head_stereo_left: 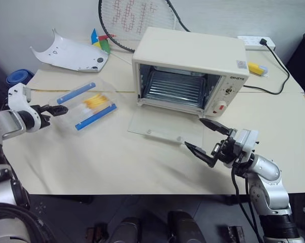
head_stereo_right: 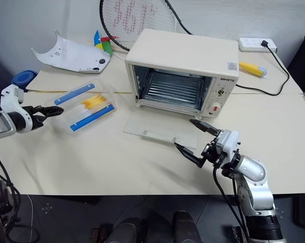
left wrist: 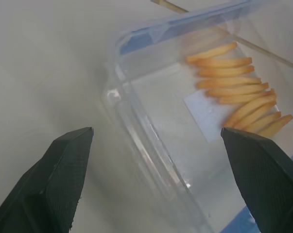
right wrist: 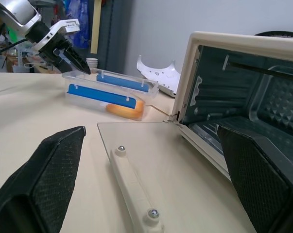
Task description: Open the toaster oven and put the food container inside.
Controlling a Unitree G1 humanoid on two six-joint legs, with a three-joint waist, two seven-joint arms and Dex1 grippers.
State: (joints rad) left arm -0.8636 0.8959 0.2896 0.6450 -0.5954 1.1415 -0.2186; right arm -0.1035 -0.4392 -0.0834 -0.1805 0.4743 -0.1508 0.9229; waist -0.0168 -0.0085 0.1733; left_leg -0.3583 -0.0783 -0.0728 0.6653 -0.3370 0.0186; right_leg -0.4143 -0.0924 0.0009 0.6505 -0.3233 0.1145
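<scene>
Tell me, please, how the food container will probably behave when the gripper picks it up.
The food container looks like thin clear plastic, so its walls may flex and slip under the fingers. It holds few fries, so it is probably light. Being flat and low, it seems unlikely to tip.

Bare table between food container and toaster oven (door flat).

Cream toaster oven stands with its glass door dropped flat; the clear, blue-clipped food container of yellow sticks lies just left of it

Bright even indoor light, soft shadows, left wrist view blurred
</scene>
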